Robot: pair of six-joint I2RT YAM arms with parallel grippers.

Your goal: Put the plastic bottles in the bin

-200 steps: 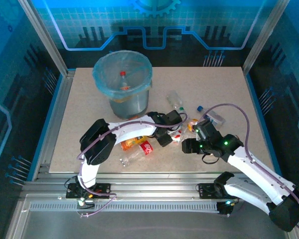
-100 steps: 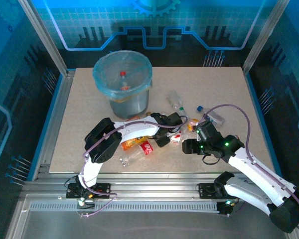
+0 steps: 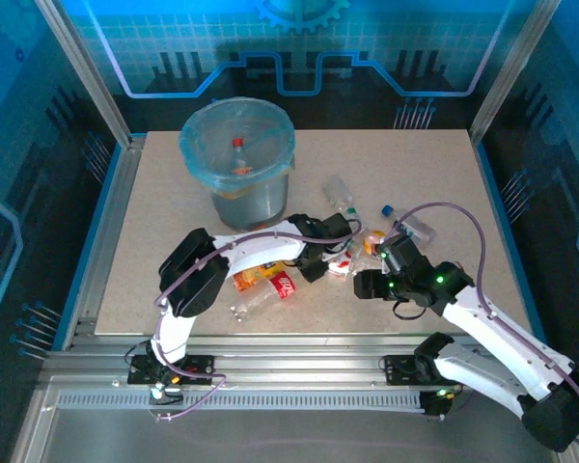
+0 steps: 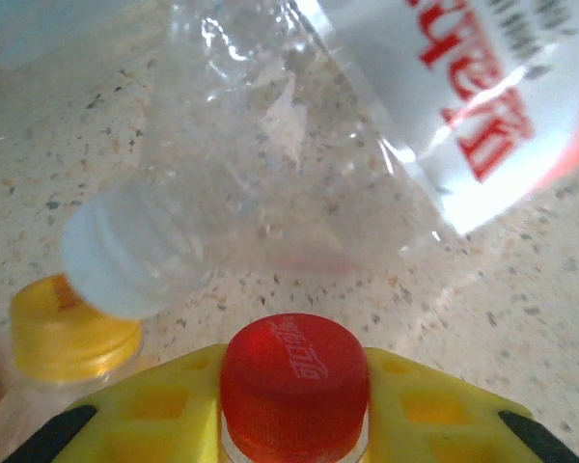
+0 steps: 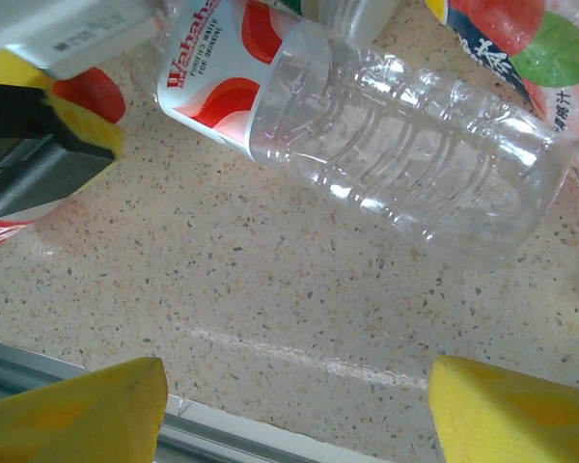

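The grey bin (image 3: pixel 236 159) with its blue bag stands at the back left, and a red-capped bottle (image 3: pixel 238 145) lies inside it. Several plastic bottles (image 3: pixel 270 285) lie scattered mid-table. My left gripper (image 3: pixel 314 262) is shut on the neck of a red-capped bottle (image 4: pixel 294 371), its yellow fingers (image 4: pixel 415 405) pressed against both sides. Just ahead of it lies a clear white-capped bottle (image 4: pixel 261 174), with a yellow cap (image 4: pixel 72 328) beside it. My right gripper (image 5: pixel 294 405) hangs open over bare tabletop, near a clear Wahaha-labelled bottle (image 5: pixel 405 145).
More bottles lie at the back right: a clear one (image 3: pixel 340 193), a blue-capped one (image 3: pixel 405 224) and an orange one (image 3: pixel 372 239). The table's front edge and metal rail (image 5: pixel 39 357) run just under the right gripper. The left gripper's body (image 5: pixel 39 145) is close by.
The left arm's elbow has swung slightly, while its gripper stays at the bottle pile. The right arm has not moved.
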